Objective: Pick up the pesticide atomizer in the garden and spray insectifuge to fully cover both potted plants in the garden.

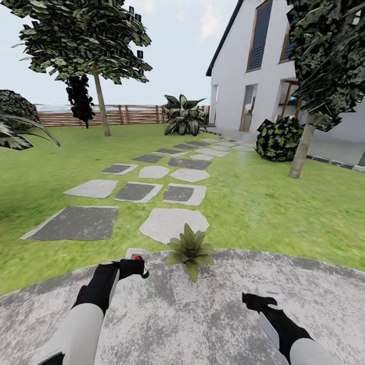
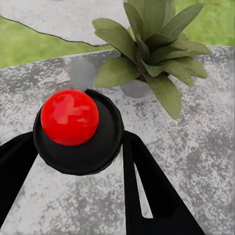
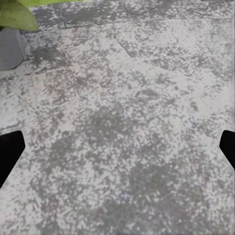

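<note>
One potted plant (image 1: 190,248) stands just beyond the pesticide atomizer (image 1: 138,263).

Both arms share one build: a smooth, rounded forearm shell in pale grey-white that gives way to a matte black wrist section. The left gripper (image 1: 136,267) is all black, and its two fingers (image 2: 147,191) are tapering and black, with a long open slot showing in the right-hand one. The right gripper (image 1: 255,300) is likewise black, with a pale grey-white panel set along its wrist housing.
</note>
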`<state>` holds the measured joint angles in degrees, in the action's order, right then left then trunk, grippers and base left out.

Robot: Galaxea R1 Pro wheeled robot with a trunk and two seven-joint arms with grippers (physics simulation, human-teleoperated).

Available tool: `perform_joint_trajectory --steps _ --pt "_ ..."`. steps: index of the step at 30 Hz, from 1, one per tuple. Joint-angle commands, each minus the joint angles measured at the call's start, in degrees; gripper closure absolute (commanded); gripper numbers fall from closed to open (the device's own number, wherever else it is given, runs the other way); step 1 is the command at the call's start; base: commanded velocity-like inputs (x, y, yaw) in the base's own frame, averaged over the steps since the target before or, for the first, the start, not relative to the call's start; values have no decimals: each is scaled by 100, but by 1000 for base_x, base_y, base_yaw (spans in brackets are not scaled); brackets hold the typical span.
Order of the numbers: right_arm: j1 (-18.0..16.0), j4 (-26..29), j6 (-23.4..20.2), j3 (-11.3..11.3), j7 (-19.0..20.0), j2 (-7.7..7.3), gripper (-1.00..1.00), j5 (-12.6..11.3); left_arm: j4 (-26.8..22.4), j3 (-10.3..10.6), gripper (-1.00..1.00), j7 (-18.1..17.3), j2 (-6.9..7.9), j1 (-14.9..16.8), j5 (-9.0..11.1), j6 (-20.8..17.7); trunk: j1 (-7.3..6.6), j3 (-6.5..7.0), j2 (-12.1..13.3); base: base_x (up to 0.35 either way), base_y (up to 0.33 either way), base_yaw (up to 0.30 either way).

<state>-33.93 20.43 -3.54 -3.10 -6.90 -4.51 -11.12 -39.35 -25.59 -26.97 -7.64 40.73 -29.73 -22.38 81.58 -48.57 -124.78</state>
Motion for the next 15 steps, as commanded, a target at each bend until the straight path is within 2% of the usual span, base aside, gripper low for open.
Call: perform_joint_trajectory --steps 1,15 --pt "0 14 -33 -33 -32 -5 -100 -48 -11 -43 100 -54 -10 7 -51 -21 -23 21 39 0 0 0" --pt "0 14 -33 -34 -39 -4 -100 -48 -11 -43 100 -54 -10 5 -51 -21 -331 395 601 0 0 0"
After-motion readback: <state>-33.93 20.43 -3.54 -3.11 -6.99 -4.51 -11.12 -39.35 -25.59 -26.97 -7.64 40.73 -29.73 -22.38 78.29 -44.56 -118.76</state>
